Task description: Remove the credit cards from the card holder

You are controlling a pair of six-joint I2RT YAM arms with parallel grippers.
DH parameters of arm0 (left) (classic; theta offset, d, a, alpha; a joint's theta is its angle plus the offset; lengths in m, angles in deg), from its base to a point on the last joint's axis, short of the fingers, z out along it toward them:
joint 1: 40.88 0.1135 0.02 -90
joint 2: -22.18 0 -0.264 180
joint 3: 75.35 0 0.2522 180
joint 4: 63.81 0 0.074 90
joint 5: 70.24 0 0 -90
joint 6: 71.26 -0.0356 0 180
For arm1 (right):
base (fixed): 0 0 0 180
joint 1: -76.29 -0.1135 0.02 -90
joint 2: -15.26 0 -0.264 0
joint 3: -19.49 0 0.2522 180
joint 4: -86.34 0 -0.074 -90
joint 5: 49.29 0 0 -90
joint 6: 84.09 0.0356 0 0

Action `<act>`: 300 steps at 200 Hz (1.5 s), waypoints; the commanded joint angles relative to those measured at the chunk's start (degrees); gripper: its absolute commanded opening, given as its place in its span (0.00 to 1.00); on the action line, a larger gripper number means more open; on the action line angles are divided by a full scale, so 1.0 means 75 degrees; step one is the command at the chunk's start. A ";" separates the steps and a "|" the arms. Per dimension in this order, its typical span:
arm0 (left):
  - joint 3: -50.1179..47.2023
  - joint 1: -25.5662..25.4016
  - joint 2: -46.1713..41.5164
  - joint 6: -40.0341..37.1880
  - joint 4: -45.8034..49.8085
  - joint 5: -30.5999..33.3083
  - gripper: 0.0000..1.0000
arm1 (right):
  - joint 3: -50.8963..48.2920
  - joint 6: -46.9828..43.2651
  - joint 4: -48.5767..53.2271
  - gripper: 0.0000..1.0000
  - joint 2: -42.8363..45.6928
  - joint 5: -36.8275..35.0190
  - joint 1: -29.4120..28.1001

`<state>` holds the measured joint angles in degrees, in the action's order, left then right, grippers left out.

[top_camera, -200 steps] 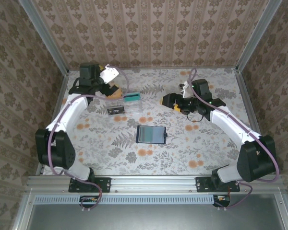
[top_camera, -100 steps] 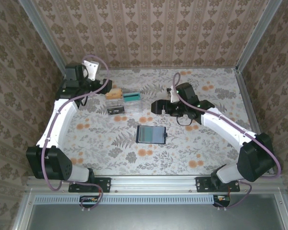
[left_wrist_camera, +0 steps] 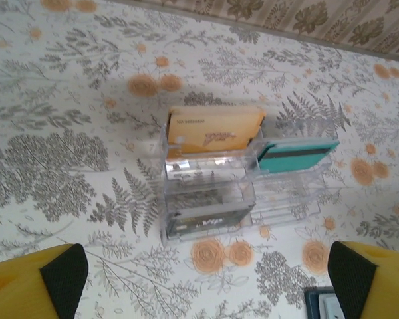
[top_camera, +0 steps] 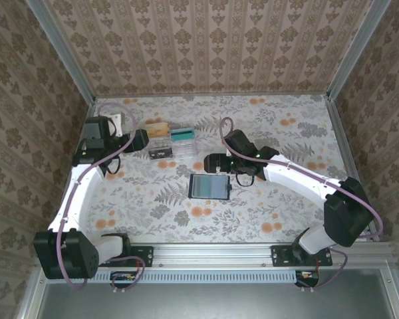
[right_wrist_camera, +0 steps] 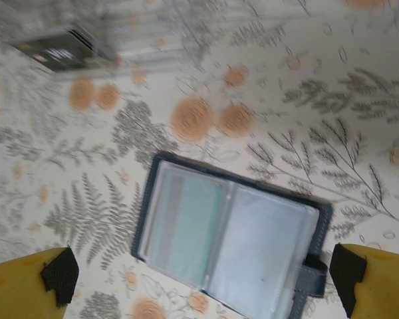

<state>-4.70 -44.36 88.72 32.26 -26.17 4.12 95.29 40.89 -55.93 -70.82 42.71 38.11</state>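
The card holder [top_camera: 209,187] lies open on the floral table, a dark navy case with greyish see-through pockets [right_wrist_camera: 226,242]. A teal credit card [right_wrist_camera: 186,222] shows through its left pocket. Tan [left_wrist_camera: 213,129], teal [left_wrist_camera: 296,154] and black [left_wrist_camera: 203,219] credit cards sit in a clear compartment tray [top_camera: 171,141]. My right gripper [top_camera: 211,163] hovers open just beyond the holder's far edge, and the holder lies between its yellow fingers [right_wrist_camera: 204,274]. My left gripper [top_camera: 143,139] stands open left of the tray, with nothing between its fingers [left_wrist_camera: 206,279].
The clear tray [left_wrist_camera: 286,199] stands just beyond the card holder, a corner of which [left_wrist_camera: 319,306] shows in the left wrist view. Patterned walls and metal rails [top_camera: 346,133] close in the table on three sides.
The right gripper has moved left and toward the near edge, ending over the card holder. The left gripper has drawn back from above the tray to its left side.
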 commanded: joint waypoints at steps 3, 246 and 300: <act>-0.0266 -0.0341 -0.0372 0.0615 0.0078 -0.0120 0.94 | -0.0242 0.0181 0.0479 0.92 -0.0105 -0.0303 -0.0148; -0.2828 -0.4626 0.0473 0.4956 -0.2385 0.0842 0.54 | -0.1302 -0.0009 -0.0473 0.34 -0.1363 0.0326 -0.0113; -0.2773 -0.4798 0.1323 0.5419 -0.3003 0.0549 0.47 | -0.0971 0.0029 -0.0180 0.41 -0.0979 0.0460 -0.0080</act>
<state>-25.42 -79.73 97.16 70.57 -45.28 9.72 85.34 41.78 -58.23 -79.85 45.51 37.28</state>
